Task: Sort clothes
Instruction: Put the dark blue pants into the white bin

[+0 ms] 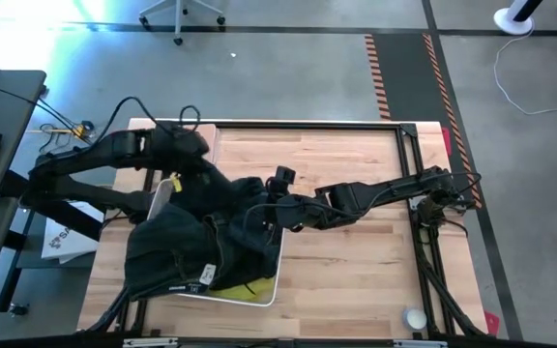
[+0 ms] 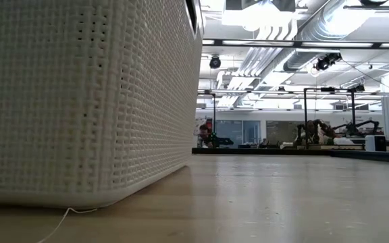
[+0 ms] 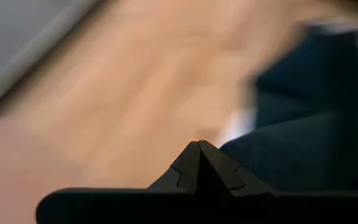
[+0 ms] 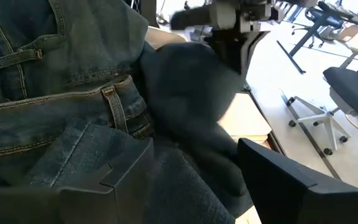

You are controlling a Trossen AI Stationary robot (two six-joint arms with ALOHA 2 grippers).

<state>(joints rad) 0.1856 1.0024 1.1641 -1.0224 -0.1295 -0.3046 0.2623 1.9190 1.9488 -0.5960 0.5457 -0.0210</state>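
Observation:
A white woven basket [image 1: 264, 290] stands on the table's left half; its wall fills the left half of the low view [image 2: 80, 101]. It is heaped with dark clothes: denim jeans [image 4: 55, 93], a dark green garment [image 4: 191, 93] and a yellow garment [image 1: 245, 286] at its near rim. My left gripper [image 1: 193, 153] is above the basket's far side, shut on the dark green garment [image 3: 303, 143]. My right gripper [image 1: 277, 208] is open over the heap's right side. Its fingers [image 4: 123, 180] stand low over the jeans, and I cannot tell whether they touch. My left gripper is shut on the dark green garment from above, its fingertips [image 3: 199, 149] closed together. The garment's upper part [image 4: 219, 56] runs up to the gripper and hangs down onto the heap of jeans. The fingers hide which edge or fold they have.
The table's right half is bare wood [image 1: 356, 261]. A small white round object [image 1: 414, 317] sits near the table's near right corner. Black frame rails [image 1: 307, 124] run along the table's edges. Office chairs and benches stand in the room beyond.

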